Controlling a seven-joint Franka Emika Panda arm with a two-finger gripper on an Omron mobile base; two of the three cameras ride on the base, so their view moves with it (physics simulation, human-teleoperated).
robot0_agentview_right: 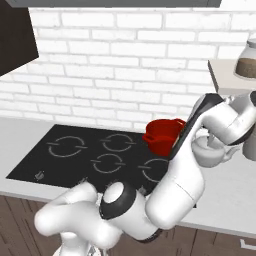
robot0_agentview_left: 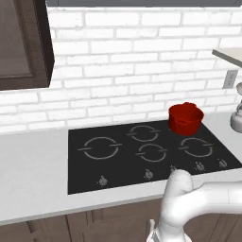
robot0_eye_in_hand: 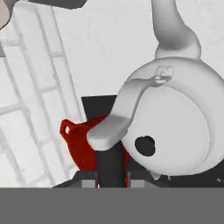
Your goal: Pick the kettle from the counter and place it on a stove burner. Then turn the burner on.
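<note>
A rendered kitchen scene with a pale grey counter running under a white brick wall. A black glass cooktop is set into the counter, marked with thin grey circles. The largest of these, the stove burner, lies at the left of the cooktop in the left base view, and nothing stands on it. A red pot with side handles sits at the cooktop's back right corner.

In the right base view, the white robot arm sweeps from the lower left up to the right side of the frame. There the silvery-white kettle sits low under the hand, just right of the red pot and beyond the cooktop's right edge. Whether it touches the counter cannot be told.

In the hand view, the kettle fills the right half of the frame, its dark lid knob facing the camera. Its thin arched handle curves down to the bottom centre, where the gripper has its jaws clamped together on it.
</note>
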